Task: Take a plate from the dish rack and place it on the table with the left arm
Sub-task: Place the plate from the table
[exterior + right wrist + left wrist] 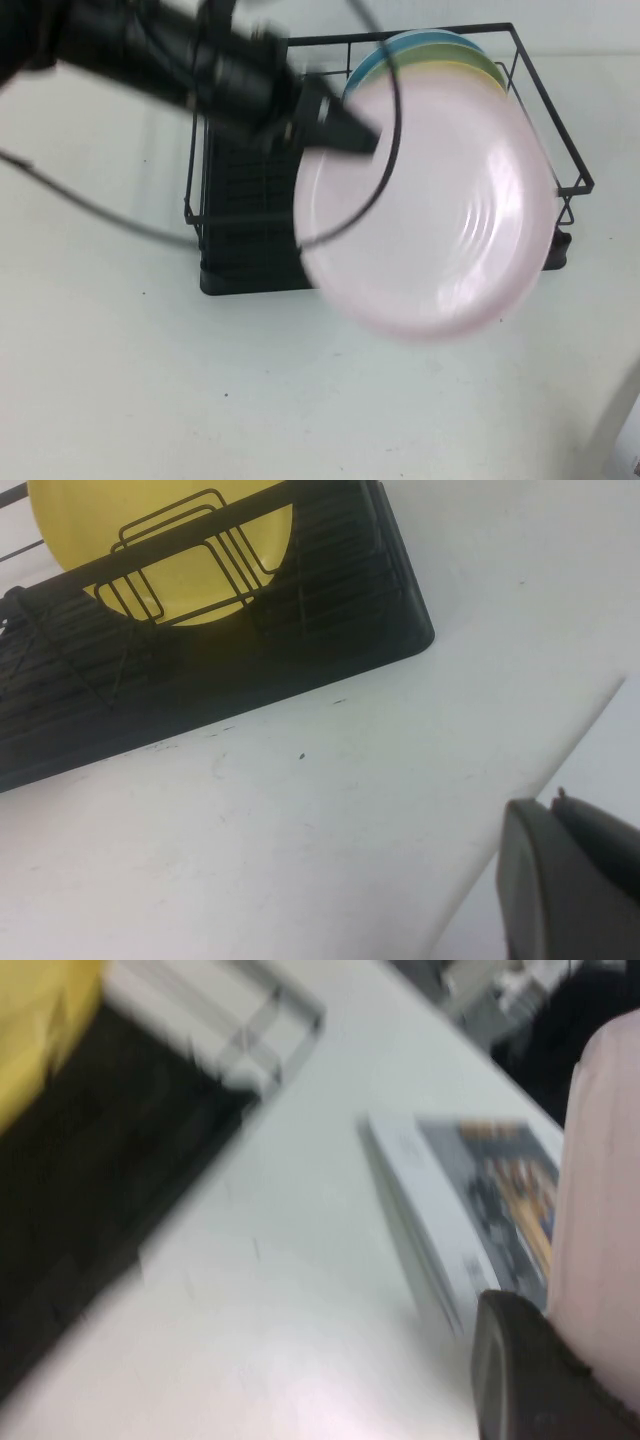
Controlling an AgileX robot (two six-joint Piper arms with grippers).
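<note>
Pale pink, the plate (440, 220) is held clamped at its rim by the left gripper (352, 132), raised above the dish rack (250, 200), wherein yellow, green and blue plates are kept. The right gripper (570, 890) is parked beside the table's (150, 380) edge.

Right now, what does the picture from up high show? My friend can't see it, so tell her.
The left pincer holds a big pale pink plate in the air over the black dish rack. Yellow, green and blue plates stand in the rack behind it, on a white table. The right pincer is out of this view.
</note>
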